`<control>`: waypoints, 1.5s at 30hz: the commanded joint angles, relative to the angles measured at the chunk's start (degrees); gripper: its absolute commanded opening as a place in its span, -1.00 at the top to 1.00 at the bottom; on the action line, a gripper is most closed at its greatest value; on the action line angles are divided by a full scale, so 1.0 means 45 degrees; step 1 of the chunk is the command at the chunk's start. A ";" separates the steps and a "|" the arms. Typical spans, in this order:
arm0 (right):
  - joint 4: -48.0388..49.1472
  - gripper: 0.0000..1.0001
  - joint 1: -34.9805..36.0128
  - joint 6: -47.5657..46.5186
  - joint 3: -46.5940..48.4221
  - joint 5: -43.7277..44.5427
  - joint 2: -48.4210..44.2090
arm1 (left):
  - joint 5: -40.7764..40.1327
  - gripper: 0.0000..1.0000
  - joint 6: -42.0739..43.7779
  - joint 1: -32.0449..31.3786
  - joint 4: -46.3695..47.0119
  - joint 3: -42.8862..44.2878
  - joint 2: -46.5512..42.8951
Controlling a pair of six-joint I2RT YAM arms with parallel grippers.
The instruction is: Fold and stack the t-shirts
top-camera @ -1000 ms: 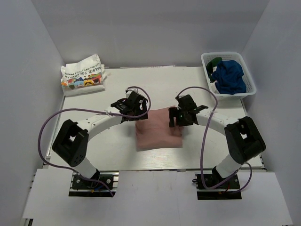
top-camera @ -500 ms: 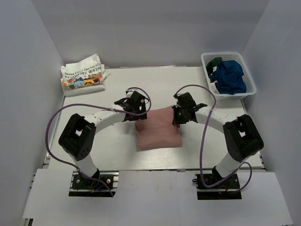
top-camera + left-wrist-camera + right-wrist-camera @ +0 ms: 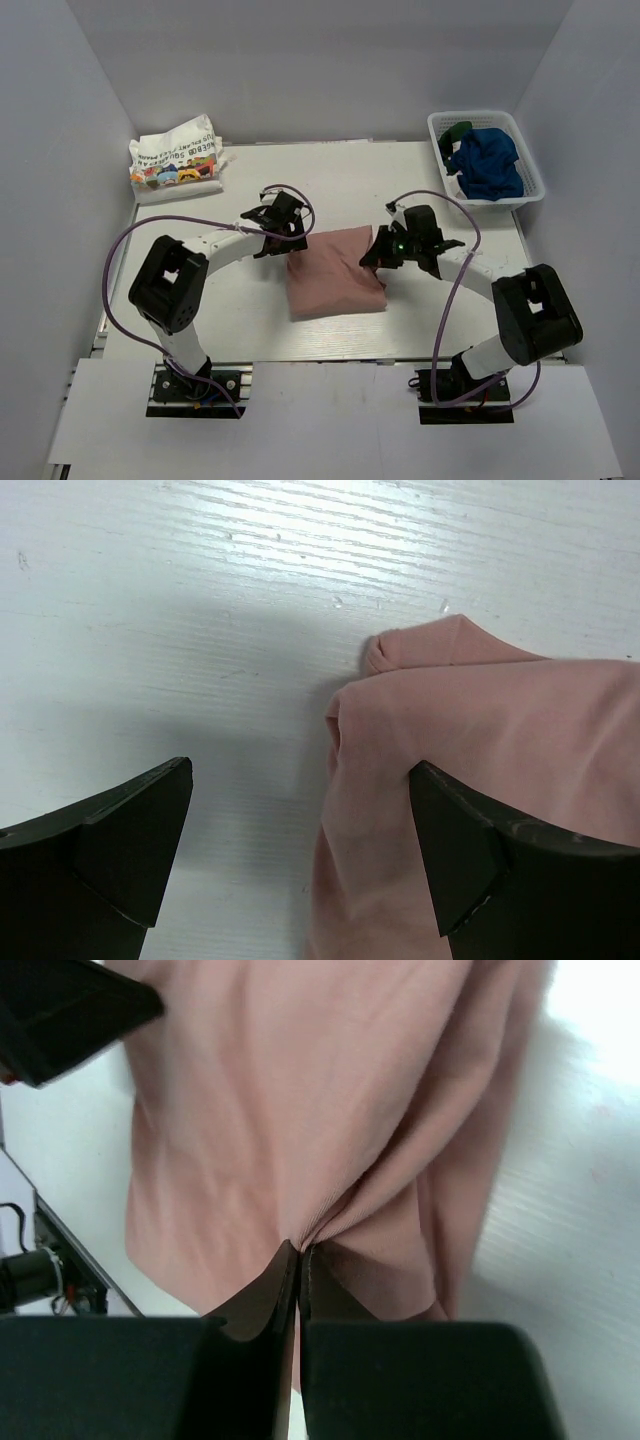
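The white wooden table (image 3: 330,190) carries everything. Near its middle lies the dusty pink cotton t-shirt (image 3: 335,275), folded into a rough rectangle, its print not visible from any view. In the far right corner stands the white plastic mesh basket (image 3: 500,201), holding a crumpled navy blue t-shirt (image 3: 490,165) with a dark green t-shirt (image 3: 458,130) tucked behind it. In the far left corner rests a folded white t-shirt with colourful print (image 3: 177,160), well apart from the pink one.

The right gripper (image 3: 297,1252) is at the pink shirt's right edge, its jaws pressed together and pinching a small ridge of the pink fabric (image 3: 260,1110), which puckers into creases toward the fingertips. The left gripper (image 3: 300,855) sits at the shirt's far left corner with its jaws spread wide: one finger over bare table, the other over the pink cloth (image 3: 500,740). Whether it touches the cloth cannot be told.
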 commanded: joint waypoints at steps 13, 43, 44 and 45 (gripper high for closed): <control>0.6411 0.62 -0.2615 0.1358 -0.2273 -0.4766 0.2157 | -0.0255 -0.99 -0.0165 0.0305 -0.0397 0.0884 0.0184; 0.0531 0.20 -0.0916 -0.3428 -0.0826 -0.1133 0.1259 | -0.0021 -0.99 -0.0536 0.0305 -0.0748 0.0650 0.0418; 0.0571 0.34 -0.0820 -0.3351 -0.0807 -0.1173 0.1240 | -0.0021 -0.99 -0.0536 0.0305 -0.0632 0.0650 0.0418; 0.0591 0.48 -0.0741 -0.3350 -0.0788 -0.1270 0.1239 | -0.0021 -0.99 -0.0536 0.0305 -0.0631 0.0650 0.0418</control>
